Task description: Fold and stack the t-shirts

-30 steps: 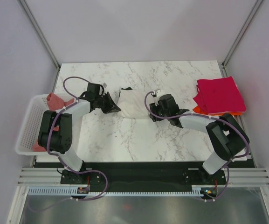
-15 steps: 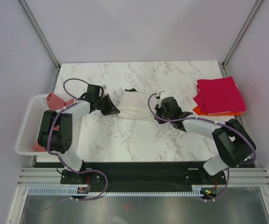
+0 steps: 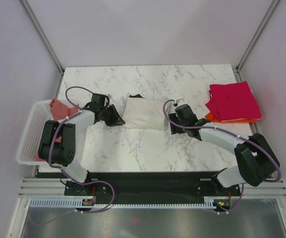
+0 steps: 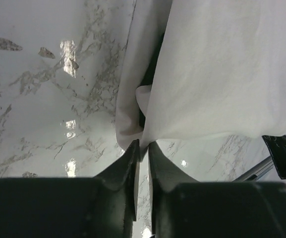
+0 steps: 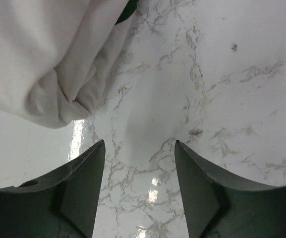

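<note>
Far left, the white lattice basket (image 3: 29, 135) hangs off the table (image 3: 133, 148) edge, and a salmon-pink t-shirt (image 3: 58, 107) sits bunched in its far corner. Just right of that is your left end effector (image 3: 116, 119), low on the marble at the left edge of the cream t-shirt (image 3: 143, 113). On its wrist camera the left end effector (image 4: 143, 148) is all but closed, with only a thin dark slit between the fingers. The folded corner of the cream t-shirt (image 4: 222, 69) comes right down to the tips. You can't tell from here whether any cloth is pinched in there.

Centre of the table, the cream t-shirt lies as a folded, puffy rectangle. A bit of dark green trim (image 3: 135, 95) pokes out at its far edge.

On its right side is your right end effector (image 3: 172, 127), close by the cloth. Its wrist view shows the right end effector (image 5: 139, 145) spread wide with nothing in it and bare marble between the fingers. The cream t-shirt (image 5: 28, 54) lies rumpled off to the upper left, clear of both fingers.

Far right, by the table's edge, the magenta t-shirts (image 3: 233, 101) lie folded flat. They sit on an orange t-shirt (image 3: 210, 117) that peeks out underneath, well apart from the cream one.
</note>
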Robot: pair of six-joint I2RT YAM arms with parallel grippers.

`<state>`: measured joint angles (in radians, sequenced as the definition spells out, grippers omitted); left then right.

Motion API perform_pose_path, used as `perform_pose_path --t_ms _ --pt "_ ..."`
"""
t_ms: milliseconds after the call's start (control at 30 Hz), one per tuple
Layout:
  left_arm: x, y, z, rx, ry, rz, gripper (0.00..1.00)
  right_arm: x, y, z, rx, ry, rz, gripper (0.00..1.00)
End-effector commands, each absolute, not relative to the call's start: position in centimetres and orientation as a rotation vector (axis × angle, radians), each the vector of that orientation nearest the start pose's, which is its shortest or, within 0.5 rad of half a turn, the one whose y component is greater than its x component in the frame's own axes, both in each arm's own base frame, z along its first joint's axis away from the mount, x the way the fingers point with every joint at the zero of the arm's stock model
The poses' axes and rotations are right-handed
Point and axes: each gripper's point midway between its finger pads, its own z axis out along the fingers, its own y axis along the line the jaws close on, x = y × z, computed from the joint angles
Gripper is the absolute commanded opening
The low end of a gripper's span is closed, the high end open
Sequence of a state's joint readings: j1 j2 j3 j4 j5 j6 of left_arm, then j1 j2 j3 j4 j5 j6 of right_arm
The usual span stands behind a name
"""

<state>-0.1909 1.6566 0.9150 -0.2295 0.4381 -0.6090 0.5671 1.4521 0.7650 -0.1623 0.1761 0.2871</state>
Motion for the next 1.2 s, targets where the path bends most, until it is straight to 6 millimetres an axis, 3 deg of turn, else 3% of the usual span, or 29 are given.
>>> perform_pose_path --t_ms 0,33,67,100,167,300,333,400,433,600,633,667,700,733,767,800,833,867,900,933,1000,1033,1133,1167 --pt "33.7 -15.7 6.8 -0.292 2.537 -0.779 0.22 31.0 16.0 7.8 -0.201 2.37 0.122 0.67" --pt "33.6 -15.5 7.1 -0.31 2.527 -0.771 0.4 31.1 16.3 8.8 -0.202 2.351 0.145 0.68" --pt "33.2 -15.3 7.1 -0.315 2.523 -0.762 0.47 31.1 16.6 9.3 -0.199 2.345 0.162 0.7" --pt "33.2 -15.2 8.6 -0.308 2.481 -0.765 0.51 30.9 16.8 9.8 -0.195 2.347 0.188 0.71" --pt "33.0 -14.7 9.8 -0.331 2.456 -0.734 0.6 31.3 17.7 12.2 -0.185 2.305 0.253 0.72" --pt "33.0 -14.2 14.4 -0.318 2.355 -0.725 0.61 31.5 21.2 16.4 -0.192 2.238 0.492 0.65" --pt "32.8 -14.7 15.5 -0.305 2.336 -0.766 0.61 31.4 23.1 17.4 -0.199 2.236 0.61 0.61" --pt "33.1 -16.2 17.7 -0.257 2.301 -0.838 0.59 31.9 25.0 18.4 -0.199 2.227 0.714 0.59" --pt "33.4 -17.5 19.4 -0.218 2.281 -0.907 0.57 32.5 26.4 18.6 -0.183 2.238 0.778 0.49" --pt "35.2 -21.6 19.2 -0.157 2.347 -1.057 0.51 33.5 31.7 19.4 -0.184 2.22 1.132 0.28" --pt "35.5 -22.1 19.0 -0.163 2.355 -1.087 0.49 34.0 31.9 17.9 -0.151 2.249 1.155 0.24" --pt "35.8 -22.4 18.6 -0.166 2.359 -1.107 0.48 34.7 32.6 18.2 -0.147 2.206 1.204 0.22" --pt "36.6 -22.7 17.1 -0.179 2.378 -1.118 0.48 34.6 32.8 17.7 -0.108 2.226 1.27 0.2" --pt "36.7 -23.0 16.4 -0.192 2.393 -1.135 0.46 35.1 32.3 15.2 -0.064 2.271 1.29 0.17" --pt "36.9 -23.1 15.3 -0.202 2.406 -1.138 0.45 36.1 32.3 15.4 -0.061 2.208 1.339 0.17" --pt "37.2 -23.2 13.0 -0.229 2.449 -1.132 0.45 35.3 31.9 13.8 0.008 2.255 1.425 0.16" --pt "37.4 -23.1 11.6 -0.25 2.463 -1.119 0.44 36.2 30.6 11.3 0.085 2.282 1.449 0.15" --pt "37.4 -22.9 10.0 -0.271 2.492 -1.112 0.44 37.0 30.3 11.2 0.089 2.222 1.502 0.14" --pt "37.4 -22.8 8.6 -0.291 2.518 -1.106 0.43 37.1 29.6 9.8 0.125 2.241 1.532 0.13" --pt "37.1 -22.9 6.1 -0.319 2.575 -1.108 0.41 36.8 28.1 6.6 0.219 2.305 1.555 0.12" --pt "36.6 -22.7 3.7 -0.34 2.609 -1.098 0.4 36.8 26.8 4.3 0.259 2.328 1.566 0.11" --pt "35.9 -22.1 1.9 -0.383 2.643 -1.058 0.39 36.2 25.9 2.2 0.3 2.369 1.556 0.1" --pt "35.3 -21.0 0.7 -0.427 2.635 -0.982 0.38 35.6 24.9 1.5 0.303 2.381 1.539 0.13" --pt "35.6 -20.8 1.9 -0.417 2.599 -0.973 0.38 35.5 24.4 1.3 0.291 2.398 1.51 0.16"
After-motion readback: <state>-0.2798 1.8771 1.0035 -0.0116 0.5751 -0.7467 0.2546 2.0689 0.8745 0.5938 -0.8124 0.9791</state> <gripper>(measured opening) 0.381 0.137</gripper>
